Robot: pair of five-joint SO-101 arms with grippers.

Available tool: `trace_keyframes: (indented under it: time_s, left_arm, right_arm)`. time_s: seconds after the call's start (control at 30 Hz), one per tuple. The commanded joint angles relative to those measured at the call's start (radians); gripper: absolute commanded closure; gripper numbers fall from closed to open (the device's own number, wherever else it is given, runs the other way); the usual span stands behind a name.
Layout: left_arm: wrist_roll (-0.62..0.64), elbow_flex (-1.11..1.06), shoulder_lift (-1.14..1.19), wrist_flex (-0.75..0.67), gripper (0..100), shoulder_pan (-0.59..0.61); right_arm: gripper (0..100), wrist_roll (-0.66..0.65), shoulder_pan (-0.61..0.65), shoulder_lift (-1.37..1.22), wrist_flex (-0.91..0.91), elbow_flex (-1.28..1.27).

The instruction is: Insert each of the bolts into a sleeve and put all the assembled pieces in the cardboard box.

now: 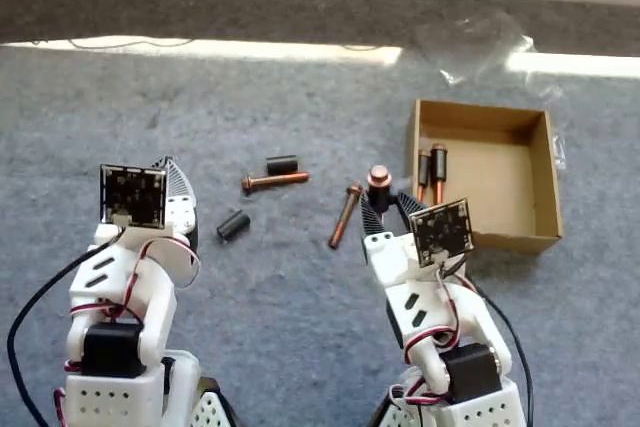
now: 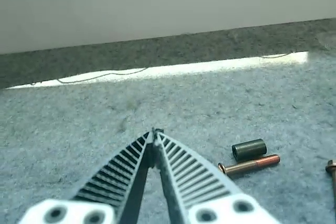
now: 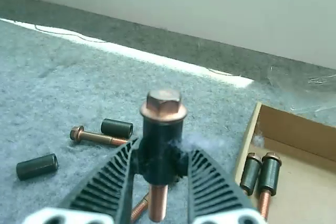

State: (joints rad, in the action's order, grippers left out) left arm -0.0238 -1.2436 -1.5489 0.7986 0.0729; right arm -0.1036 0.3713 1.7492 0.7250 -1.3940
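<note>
My right claw [image 3: 159, 160] is pinching a piece [image 3: 159, 137] by its black sleeve. Its long axis stands upright, with the flanged hex head on top and the coppery threaded shank poking out below. In the high view the box [image 1: 495, 187] lies just right of that claw, its left wall close by. I judge the coming move to be a short carry rightward over that wall, and the right arm is plainly the nearer.

Two finished pieces [image 1: 431, 172] lie side by side inside, along the left wall. The box is plain brown cardboard, shallow and open-topped.

A slanted bolt [image 1: 345, 215] lies at mid-frame, just left of the claw. A second bolt [image 1: 275, 181] lies nearly crosswise further left, with a sleeve [image 1: 282, 164] just above it. Another sleeve [image 1: 233, 225] sits beside my left claw [image 1: 180, 187], which is pressed together and empty.

The sleeves are short, smooth, dark cylinders. The surface [image 1: 300, 317] is grey napped felt, so I expect little rolling.
</note>
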Motion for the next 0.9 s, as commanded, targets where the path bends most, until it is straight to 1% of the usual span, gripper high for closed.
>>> trace_keyframes:
  time_s: [0.0,0.1,0.2,0.3,0.4,0.5,0.67,0.8,0.87]
  left_arm:
    - [-0.012,-0.047,-0.133,0.028,100,0.008]
    - [-0.048,-0.108,-0.225,0.034,100,0.01]
    - [-0.061,-0.117,-0.282,0.086,100,0.01]
    - [-0.063,-0.113,-0.283,0.118,100,0.01]
    - [-0.063,-0.133,-0.282,0.12,100,0.01]
    - [-0.063,-0.171,-0.282,0.115,100,0.01]
    - [-0.068,-0.271,-0.282,0.114,100,0.01]
    - [-0.068,-0.323,-0.282,0.112,100,0.01]
    - [-0.068,-0.329,-0.282,0.112,100,0.01]
  right_arm:
    - [99.4,-0.009,-0.015,0.001,0.039,0.151]
    - [99.4,-0.009,-0.015,0.001,0.09,0.234]
    - [99.4,-0.009,-0.015,0.001,0.137,0.318]
    - [99.4,-0.009,-0.015,-0.016,0.173,0.392]
    - [99.4,-0.009,-0.016,-0.11,0.213,0.479]
    - [99.4,-0.009,-0.077,-0.255,0.22,0.572]
    - [99.4,-0.011,-0.237,-0.529,0.214,0.687]
    - [99.4,-0.015,-0.308,-0.746,0.214,0.76]
    - [99.4,-0.06,-0.331,-0.855,0.213,0.789]
